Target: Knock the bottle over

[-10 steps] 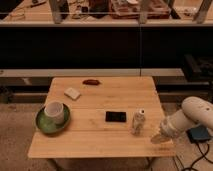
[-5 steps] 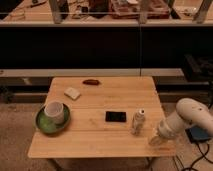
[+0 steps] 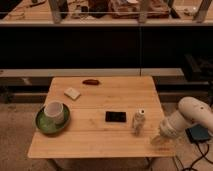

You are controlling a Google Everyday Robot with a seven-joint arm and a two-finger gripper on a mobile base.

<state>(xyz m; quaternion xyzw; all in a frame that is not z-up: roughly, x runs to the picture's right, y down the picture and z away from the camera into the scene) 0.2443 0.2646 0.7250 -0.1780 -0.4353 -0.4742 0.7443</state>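
The bottle (image 3: 138,122) is small, slim and clear with a white cap. It stands upright on the wooden table (image 3: 100,140), near the front right. My gripper (image 3: 159,140) is at the end of the white arm (image 3: 192,116), low at the table's right front edge, just right of the bottle and apart from it.
A white mug (image 3: 54,112) sits on a green plate (image 3: 43,125) at the left. A black flat object (image 3: 116,116) lies left of the bottle. A pale block (image 3: 72,92) and a small dark red item (image 3: 90,81) lie at the back. Shelving stands behind the table.
The arm has drifted slightly left and down toward the table's right front edge. The bottle still stands upright in the same place.
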